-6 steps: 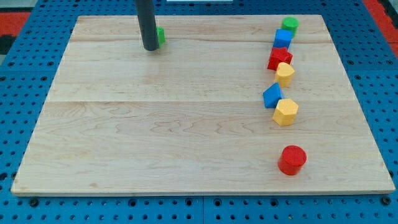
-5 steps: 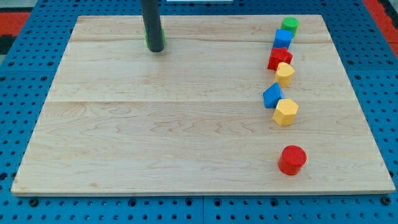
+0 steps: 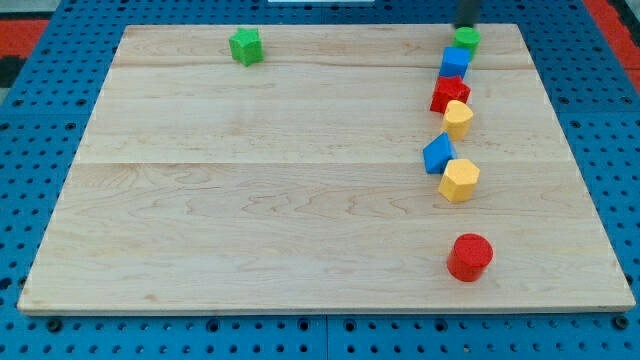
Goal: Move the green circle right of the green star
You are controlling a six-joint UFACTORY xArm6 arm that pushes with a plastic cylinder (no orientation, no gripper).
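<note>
The green star [image 3: 245,46] lies near the top left of the wooden board [image 3: 250,200]. The green circle [image 3: 466,40] sits at the top right, at the head of a column of blocks. My tip [image 3: 467,25] is a dark blurred rod end at the view's top edge, just above the green circle and far right of the green star. Whether it touches the circle cannot be told.
Below the green circle run a blue block [image 3: 455,62], a red star [image 3: 450,93], a yellow block [image 3: 459,118], a blue block [image 3: 438,154] and a yellow hexagon [image 3: 460,180]. A red cylinder [image 3: 470,257] stands lower right.
The rod has left the green star at the top left and swung across to the top right, above the green circle. The star now shows in full.
</note>
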